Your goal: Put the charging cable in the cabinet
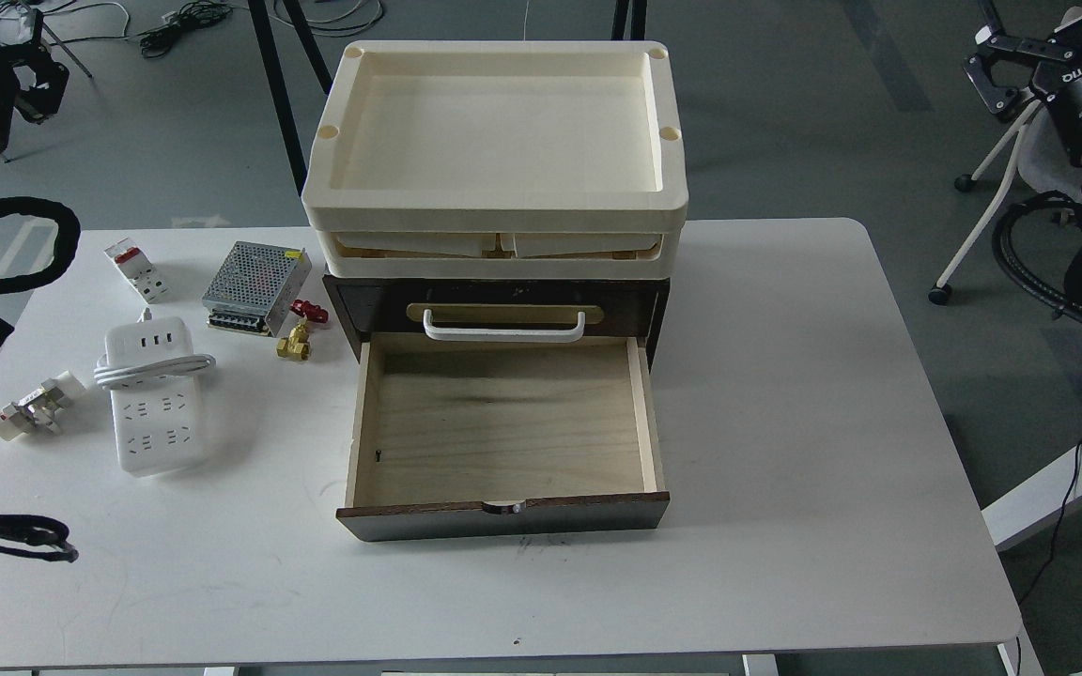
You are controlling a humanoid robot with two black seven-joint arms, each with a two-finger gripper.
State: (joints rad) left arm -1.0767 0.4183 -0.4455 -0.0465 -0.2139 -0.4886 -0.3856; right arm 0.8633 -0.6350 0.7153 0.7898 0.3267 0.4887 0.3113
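Note:
The charging cable is a white power strip lying flat on the left of the table, its thick white cord wrapped across its upper half. To its right stands the cabinet, dark brown with a white bar handle. Its plywood drawer is pulled out toward me and is empty. Cream trays are stacked on top. My left gripper hangs off the table at the far upper left, dark and partly cut off. My right gripper is raised at the upper right over the floor, open and holding nothing.
A metal mesh power supply, a brass valve with a red handle, a small white and red switch block and a silvery metal pipe fitting lie around the power strip. The white table is bare to the right of the cabinet.

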